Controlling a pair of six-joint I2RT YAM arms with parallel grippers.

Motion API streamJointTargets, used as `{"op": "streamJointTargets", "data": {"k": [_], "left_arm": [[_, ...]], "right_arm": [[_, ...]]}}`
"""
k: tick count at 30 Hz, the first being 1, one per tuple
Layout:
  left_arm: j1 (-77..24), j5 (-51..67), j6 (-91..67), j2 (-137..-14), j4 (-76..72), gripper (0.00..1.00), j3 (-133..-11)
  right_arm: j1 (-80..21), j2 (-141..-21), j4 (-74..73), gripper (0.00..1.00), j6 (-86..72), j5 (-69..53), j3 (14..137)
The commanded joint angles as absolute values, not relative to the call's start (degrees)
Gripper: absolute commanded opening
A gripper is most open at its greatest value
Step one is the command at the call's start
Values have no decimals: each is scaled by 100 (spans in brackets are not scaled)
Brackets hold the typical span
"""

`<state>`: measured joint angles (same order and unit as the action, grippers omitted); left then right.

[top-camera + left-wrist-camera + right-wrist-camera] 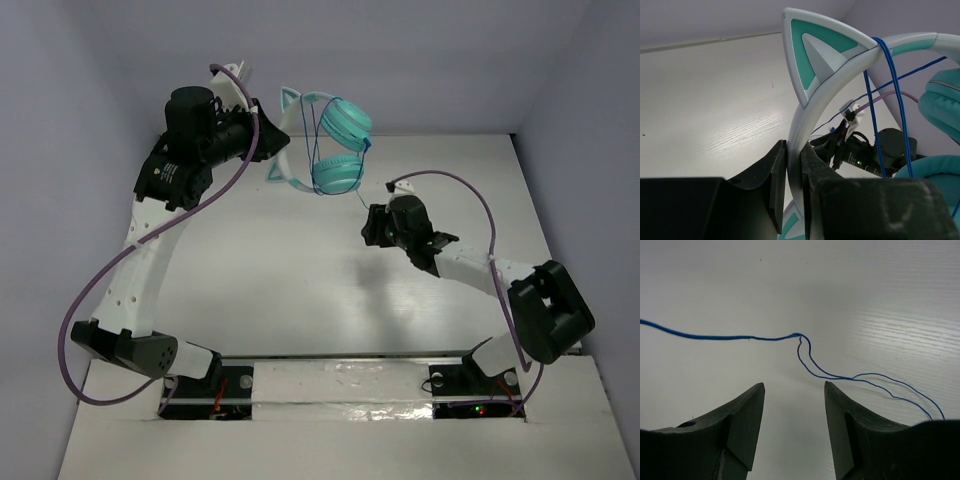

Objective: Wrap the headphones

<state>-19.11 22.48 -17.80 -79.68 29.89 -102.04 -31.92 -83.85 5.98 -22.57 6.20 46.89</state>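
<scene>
We are clamping the headphones (pixel 338 172) by the headband (pixel 812 102) in the left gripper (pixel 794 160) above the table's (pixel 300 300) far edge | we are holding the right gripper (pixel 794 390) half open, cord (pixel 805 347) just beyond it

You have the headphones (pixel 335 145) above the far middle of the counter (pixel 300 290). Their headband (pixel 815 105) is clamped inside the left end effector (pixel 794 165). The cord (pixel 887 90) loops over the headband beside the ear cups (pixel 345 122). The right end effector (pixel 794 390) sits right of them and nearer the arm bases. Cord strands cross just ahead of its parted fingers (pixel 747 410).
</scene>
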Motion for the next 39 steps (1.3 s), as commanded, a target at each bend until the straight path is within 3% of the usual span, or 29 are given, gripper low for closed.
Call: {"op": "streamJointTargets", "data": {"k": [1,20,24,25,28,31,33,34,39], "left_arm": [[-1890,2382,-1881,-7787,2540,0,-10494],[-1890,2408,-1881,-7726,2514,0,-10441],[-1890,2417,-1881,-7726,2514,0,-10450],[-1890,2408,-1872,-7726,2522,0,-10450],[-1890,2382,-1872,-7743,2531,0,-10485],[-1890,2320,-1881,-7761,2523,0,-10529],[-1890,2329,-1907,-7796,2479,0,-10547],[-1890,2338,-1925,-7822,2461,0,-10547],[-1890,1823,-1960,-7954,2364,0,-10573]], "right_arm": [[-3173,-8543,817,57,-2030,843,5035],[-3173,-9351,1185,56,-1942,879,5493],[-3173,-9474,1529,47,-1925,809,5458],[-3173,-9527,1599,38,-1899,782,5475],[-3173,-9650,1617,26,-1951,633,5502],[-3173,-9624,1845,27,-2082,449,5257],[-3173,-9650,1960,14,-2135,178,5186],[-3173,-9668,1995,2,-2179,97,5168],[-3173,-9353,2302,0,-2679,-639,4705]]}}
